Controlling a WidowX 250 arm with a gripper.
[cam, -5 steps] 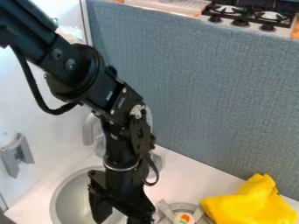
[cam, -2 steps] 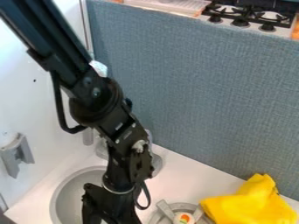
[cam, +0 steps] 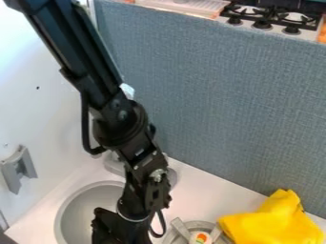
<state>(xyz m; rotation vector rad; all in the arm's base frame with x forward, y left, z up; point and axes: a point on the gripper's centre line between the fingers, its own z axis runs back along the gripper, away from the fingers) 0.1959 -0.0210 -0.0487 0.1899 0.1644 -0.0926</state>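
White counter [cam: 207,193], tool [cam: 119,231] lower in view, by sink [cam: 79,209].

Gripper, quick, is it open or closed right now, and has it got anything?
Gripper: by the sink, but whether it's open, closed or holding something can't be told.

The sink [cam: 76,214] is the landmark. To its right is the round rack [cam: 180,229], and farther right lies the cloth [cam: 270,223]. Behind the sink is the tap base [cam: 113,164], then the panel [cam: 223,95], with the stove [cam: 275,23] beyond, far right. Left of it, on the wall [cam: 47,128], is the bracket [cam: 19,169].
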